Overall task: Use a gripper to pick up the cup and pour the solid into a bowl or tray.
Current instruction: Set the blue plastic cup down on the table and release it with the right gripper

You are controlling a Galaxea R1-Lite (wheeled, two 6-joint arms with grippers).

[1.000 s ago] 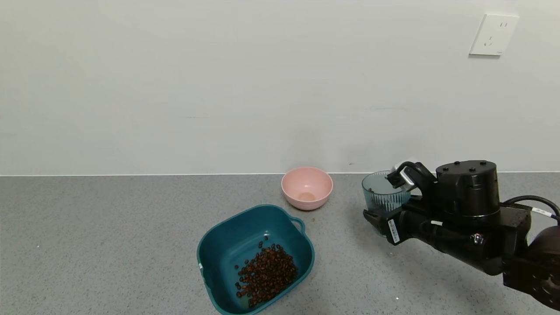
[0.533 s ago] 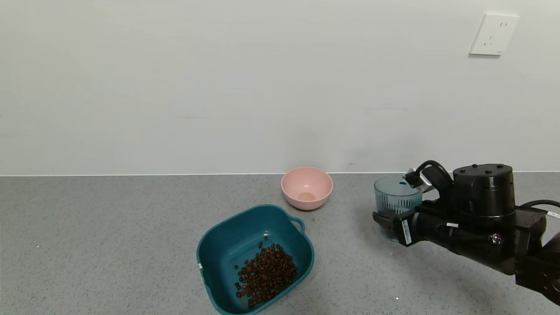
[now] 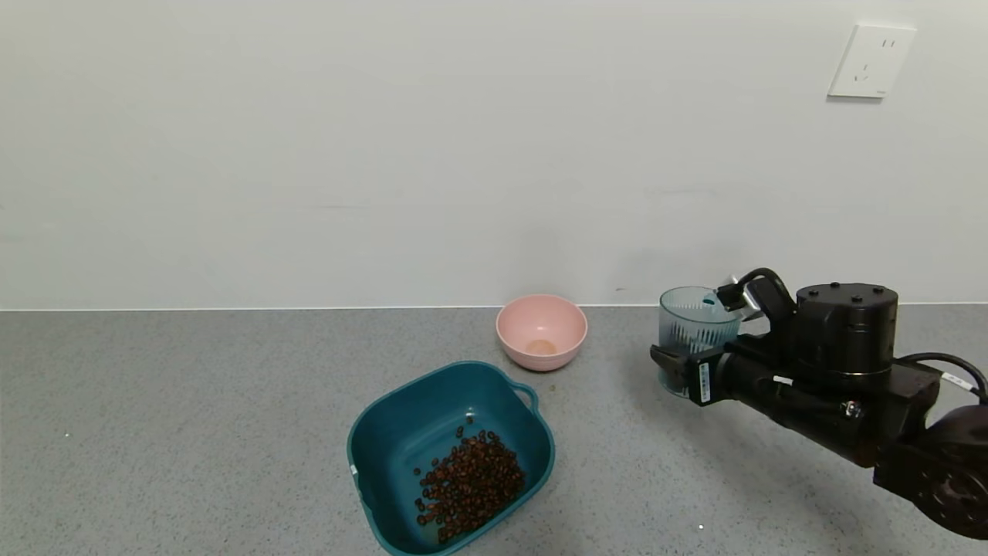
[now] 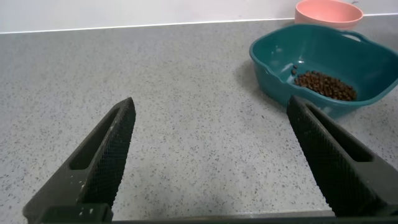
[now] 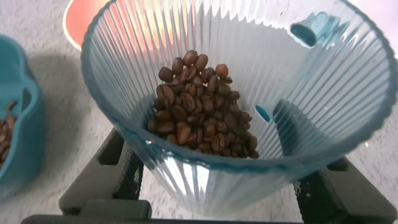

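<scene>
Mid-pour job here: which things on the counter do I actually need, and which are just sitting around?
Needed:
right gripper, shut on the cup
cup, holding coffee beans
teal tub, already holding some beans

Just there:
pink bowl
left gripper, open and idle above bare counter
wall socket

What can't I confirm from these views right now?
- The cup's whole base: in the head view the right hand covers part of it.
- The tub's exact bean count: the beans lie in a heap.
- The left hand: outside the head view.
</scene>
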